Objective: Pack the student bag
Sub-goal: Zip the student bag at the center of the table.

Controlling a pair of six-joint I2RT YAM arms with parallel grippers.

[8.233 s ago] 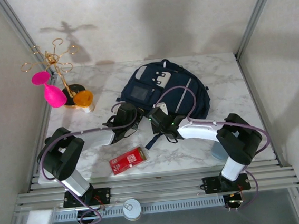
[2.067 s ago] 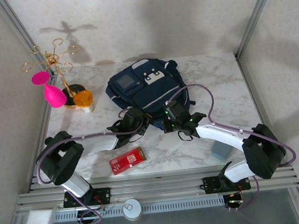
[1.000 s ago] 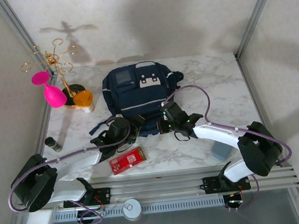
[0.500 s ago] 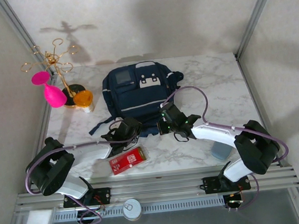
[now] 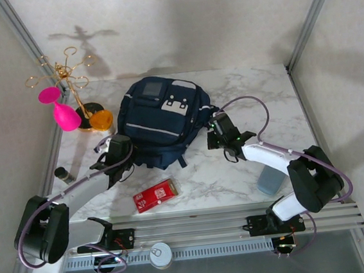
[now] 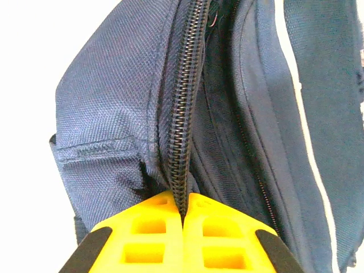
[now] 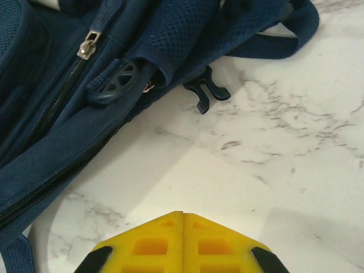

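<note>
Left gripper (image 6: pixel 183 227) clamped on the student bag (image 5: pixel 157 116), right gripper (image 7: pixel 183 239) closed empty
The left one's fingers pinched the zipper seam (image 6: pixel 185 114) on the bag's left side; the right one hung over the marble table (image 5: pixel 262 103), just beside the bag's right edge, near a black buckle (image 7: pixel 206 94)

A red carton (image 5: pixel 155 195) lies flat on the marble tabletop (image 5: pixel 275 101), on the near side of the left claw (image 5: pixel 118 146) and a little to its right, and a small dark bottle (image 5: pixel 62 174) stands off to that claw's left. Farther back and left of the same claw, a gold wire stand (image 5: pixel 66 73) rises with a bright pink object (image 5: pixel 65 114) and an orange cup (image 5: pixel 101 120) at its foot. A pale blue cup (image 5: pixel 270 178) stands nearer the bases than the right claw (image 5: pixel 215 125), to its right.
</note>
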